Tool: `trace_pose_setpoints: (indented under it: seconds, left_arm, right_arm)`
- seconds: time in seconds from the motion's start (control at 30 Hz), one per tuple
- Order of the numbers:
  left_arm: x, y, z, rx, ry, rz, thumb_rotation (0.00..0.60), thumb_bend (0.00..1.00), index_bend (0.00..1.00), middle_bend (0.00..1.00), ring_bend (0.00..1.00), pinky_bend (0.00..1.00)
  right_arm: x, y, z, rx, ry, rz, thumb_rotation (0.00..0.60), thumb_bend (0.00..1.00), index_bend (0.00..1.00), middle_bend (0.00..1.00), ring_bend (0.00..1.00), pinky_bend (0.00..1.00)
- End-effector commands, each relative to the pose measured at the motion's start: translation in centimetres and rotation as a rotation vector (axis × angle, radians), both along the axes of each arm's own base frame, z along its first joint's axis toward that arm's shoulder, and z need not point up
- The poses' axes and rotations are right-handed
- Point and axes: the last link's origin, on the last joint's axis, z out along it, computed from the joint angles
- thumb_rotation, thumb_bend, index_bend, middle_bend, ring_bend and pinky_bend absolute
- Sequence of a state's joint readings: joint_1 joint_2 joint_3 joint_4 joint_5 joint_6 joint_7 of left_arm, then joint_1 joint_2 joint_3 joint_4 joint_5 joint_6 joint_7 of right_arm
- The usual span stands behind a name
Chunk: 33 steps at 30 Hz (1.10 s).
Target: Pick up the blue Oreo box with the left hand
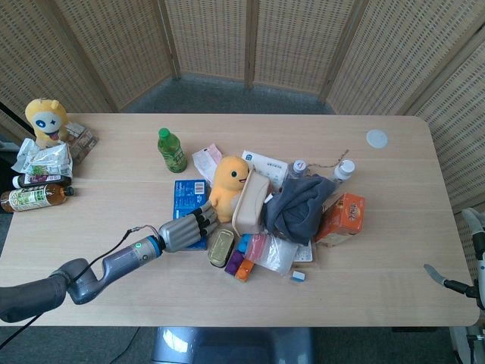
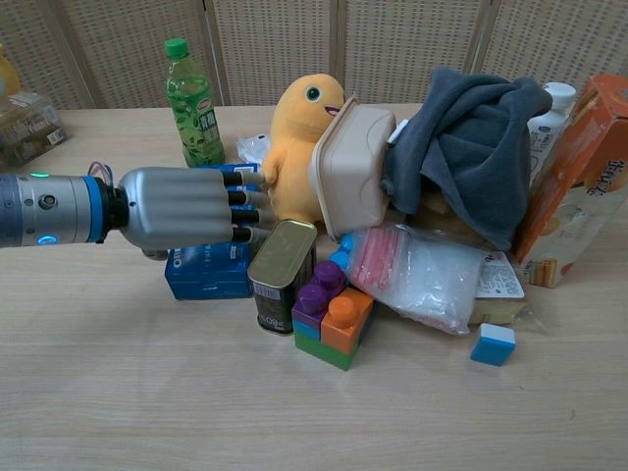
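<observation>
The blue Oreo box (image 1: 186,196) lies flat on the table, left of the yellow duck plush (image 1: 229,177). My left hand (image 1: 186,230) is stretched flat over the box's near half, palm down, fingers straight and close together, holding nothing. In the chest view the left hand (image 2: 182,208) covers most of the Oreo box (image 2: 208,277), and its fingertips (image 2: 253,201) reach the duck plush (image 2: 299,132) and the top of the tin can (image 2: 281,276). I cannot tell whether the palm touches the box. My right hand (image 1: 464,265) shows only partly at the right edge, fingers apart and empty.
A green bottle (image 2: 189,103) stands behind the box. Right of it crowd a beige container (image 2: 353,169), grey cloth (image 2: 466,147), toy blocks (image 2: 332,316), a plastic bag (image 2: 417,275) and an orange box (image 2: 579,182). Snacks and a yellow toy (image 1: 44,121) sit far left.
</observation>
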<state>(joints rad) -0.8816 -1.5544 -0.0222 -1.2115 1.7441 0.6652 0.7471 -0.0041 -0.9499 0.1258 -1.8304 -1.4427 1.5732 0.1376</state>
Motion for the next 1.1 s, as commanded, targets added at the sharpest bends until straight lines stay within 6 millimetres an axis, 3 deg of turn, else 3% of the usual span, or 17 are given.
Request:
trace_pose_setpoints:
  seconds: [0.03,0.27,0.67,0.73,0.77,0.83,0.9,1.0,1.1]
  left_arm:
    - [0.1,-0.1,-0.2,-0.002,-0.004,-0.004,0.600,0.00,0.00,0.00,0.00,0.00]
    - [-0.1,0.0,0.6,0.009,0.007,-0.013,0.600,0.00,0.00,0.00,0.00,0.00]
    - [-0.6,-0.9,-0.9,-0.017,0.028,-0.027,0.600,0.00,0.00,0.00,0.00,0.00]
    - [-0.5,-1.0,-1.0,-0.022,0.023,-0.035,0.600,0.00,0.01,0.00,0.00,0.04]
    - [-0.5,-1.0,-1.1,-0.018,0.023,-0.041,0.600,0.00,0.06,0.01,0.06,0.14]
    - [-0.7,-1.0,-1.2,-0.016,0.032,-0.045,0.600,0.00,0.31,0.23,0.37,0.44]
    - [-0.9,-1.1,-1.3,-0.013,0.033,-0.052,0.600,0.00,0.49,0.47,0.58,0.58]
    - [-1.1,-1.2,-1.3,-0.010,0.023,-0.059,0.600,0.00,0.66,0.65,0.74,0.69]
    - [-1.1,-1.3,-1.0,-0.006,0.006,-0.074,0.600,0.00,0.72,0.72,0.79,0.73]
  right_arm:
    - [0.0,0.0,0.1,-0.002,-0.001,-0.001,0.536,0.00,0.00,0.00,0.00,0.00]
    - [0.0,0.0,0.1,-0.005,-0.001,-0.002,0.535,0.00,0.00,0.00,0.00,0.00]
    - [0.1,0.1,0.2,-0.008,-0.008,0.002,0.533,0.00,0.00,0.00,0.00,0.00]
    - [0.1,0.1,0.2,-0.007,-0.007,0.004,0.537,0.00,0.00,0.00,0.00,0.00]
    - [0.1,0.1,0.2,-0.008,-0.008,0.005,0.536,0.00,0.00,0.00,0.00,0.00]
    - [0.1,0.1,0.2,-0.009,-0.007,0.005,0.537,0.00,0.00,0.00,0.00,0.00]
    - [0.1,0.1,0.3,-0.010,-0.009,0.006,0.535,0.00,0.00,0.00,0.00,0.00]
    - [0.1,0.1,0.3,-0.012,-0.011,0.006,0.534,0.00,0.00,0.00,0.00,0.00]
    - [0.1,0.1,0.3,-0.009,-0.013,0.006,0.531,0.00,0.00,0.00,0.00,0.00]
